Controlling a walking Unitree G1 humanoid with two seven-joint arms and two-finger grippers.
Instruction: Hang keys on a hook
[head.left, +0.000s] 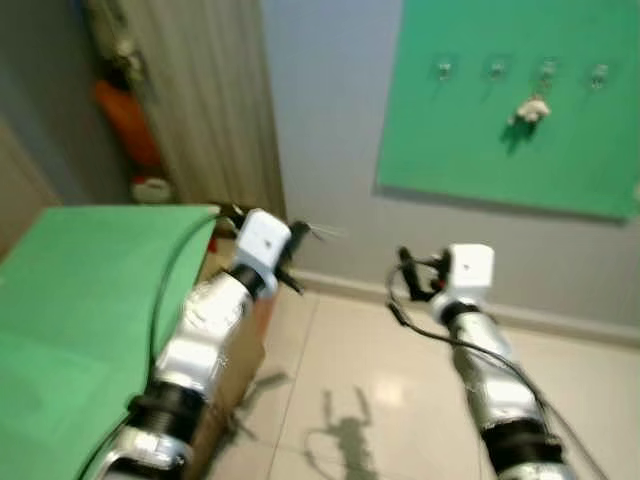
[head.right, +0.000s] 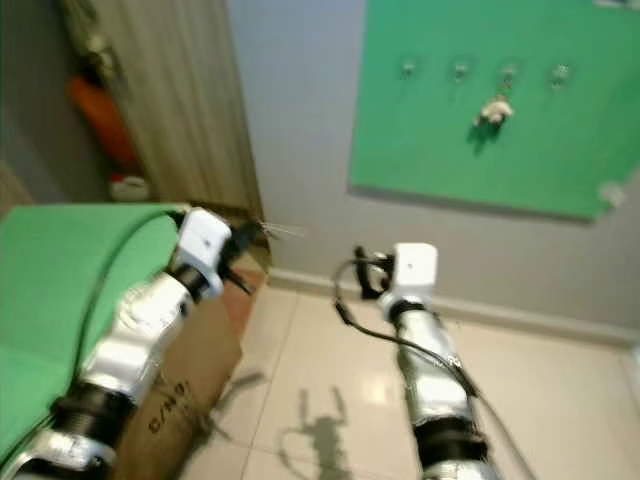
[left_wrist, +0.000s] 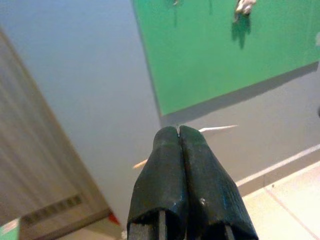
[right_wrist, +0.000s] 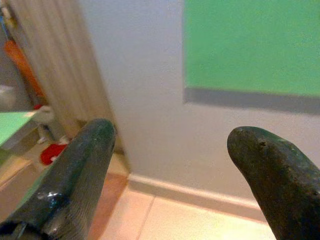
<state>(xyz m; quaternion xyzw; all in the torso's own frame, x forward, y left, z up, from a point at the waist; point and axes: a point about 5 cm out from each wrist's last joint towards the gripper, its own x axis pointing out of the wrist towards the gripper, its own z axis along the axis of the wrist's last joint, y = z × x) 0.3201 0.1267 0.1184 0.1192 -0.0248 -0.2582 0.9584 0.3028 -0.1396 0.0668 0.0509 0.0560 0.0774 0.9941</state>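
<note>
Ahead of both raised tools, a grey wall (head.left: 320, 130) with a large green board (head.left: 510, 110) mounted on it, up and to the right of the right tool. Pale skirting along the wall's foot, glossy tiled floor (head.left: 350, 380) below both arms, carrying their shadow.

To the left of the left tool, a desk (head.left: 70, 300) under a green cover. Beneath the left arm, a brown cardboard box (head.right: 190, 390) against the desk; dark print on its side, blurred, unreadable. Beyond the desk, a beige ribbed panel (head.left: 210, 100) with orange and red items at its left, too blurred to name.

Board carries a row of four small hooks (head.left: 495, 70) near its top edge. A small pale object (head.left: 530, 110) hangs from the third hook from the left; cannot tell what it is.

Left tool (left_wrist: 179, 131) held up just off the desk's far corner, pointed at the wall. Black fingers (left_wrist: 160, 175) pressed flat together, pinching a thin bit of metal at the tips. A slim pale sliver sticks out sideways from the pinch, towards the board. Cannot tell whether this is the keys (left_wrist: 215, 129); nothing more of them can be made out. It sits well below and left of the hooks.

Right tool (right_wrist: 170, 145) raised at like height, to the right of the left one, also facing the wall. Fingers spread wide apart, nothing between them.

No readable writing or brand anywhere.
</note>
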